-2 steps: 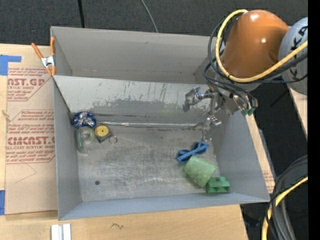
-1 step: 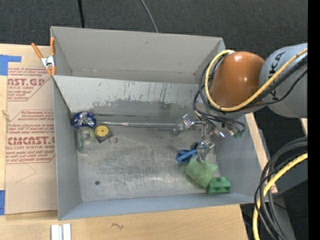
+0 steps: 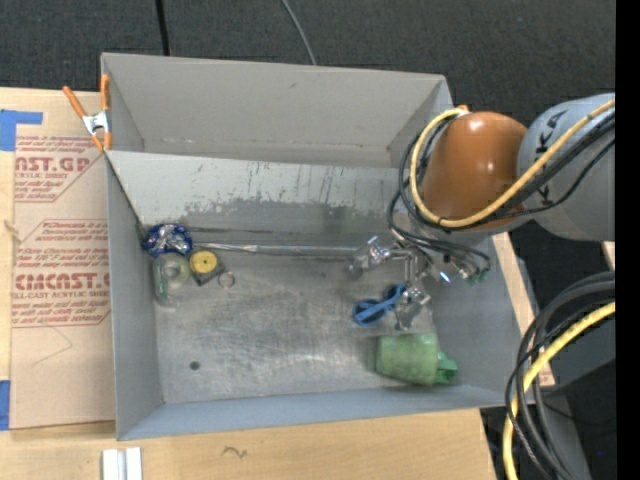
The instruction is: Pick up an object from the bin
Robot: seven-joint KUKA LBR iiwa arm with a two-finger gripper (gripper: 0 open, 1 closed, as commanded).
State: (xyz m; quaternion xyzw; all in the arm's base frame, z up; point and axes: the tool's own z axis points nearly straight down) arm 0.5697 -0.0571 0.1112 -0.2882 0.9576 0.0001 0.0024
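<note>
My gripper (image 3: 391, 286) hangs low over the right part of the bin floor, and its two metal fingers stand apart, so it is open. A small blue looped thing (image 3: 374, 309) lies on the floor right beside the nearer fingertip (image 3: 408, 311); whether they touch is unclear. Just in front of it, near the bin's front right corner, lies a green crumpled soft thing (image 3: 411, 358).
At the left wall lie a blue-and-white thing (image 3: 166, 238), a yellow disc (image 3: 203, 263), a clear small thing (image 3: 168, 279) and a little ring (image 3: 227, 280). The arm with its orange dome and cables hangs over the bin's right wall.
</note>
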